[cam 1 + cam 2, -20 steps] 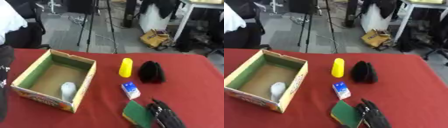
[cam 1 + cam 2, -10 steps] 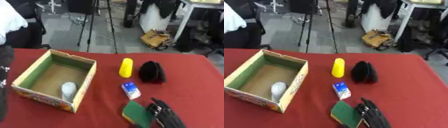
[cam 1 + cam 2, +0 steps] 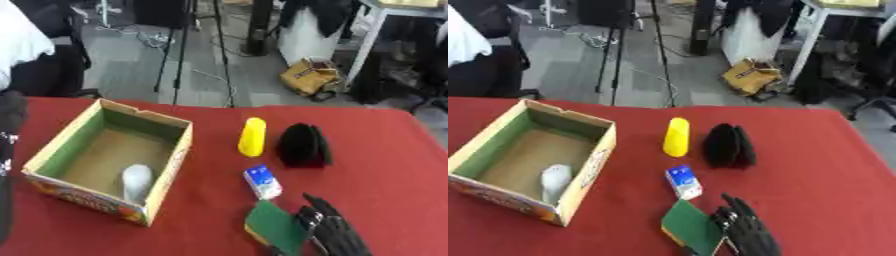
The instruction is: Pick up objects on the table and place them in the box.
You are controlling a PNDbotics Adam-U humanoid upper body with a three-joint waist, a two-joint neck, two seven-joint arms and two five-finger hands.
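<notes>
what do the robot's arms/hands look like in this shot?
The right robot hand is all black, with slim segmented fingers and a slight sheen at the knuckles. No cables or markings can be made out on it. At the left edge a black arm section shows small white marks on its side. The left robot hand is out of view.

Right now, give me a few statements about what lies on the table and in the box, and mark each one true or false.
1. A pale rounded object lies inside the cardboard box. True.
2. The yellow object is inside the box. False: it lies on the red table, right of the box.
3. The right hand is by the green sponge. True.
4. The small blue and white carton sits on top of the black object. False: it lies on the table, apart from it.
</notes>
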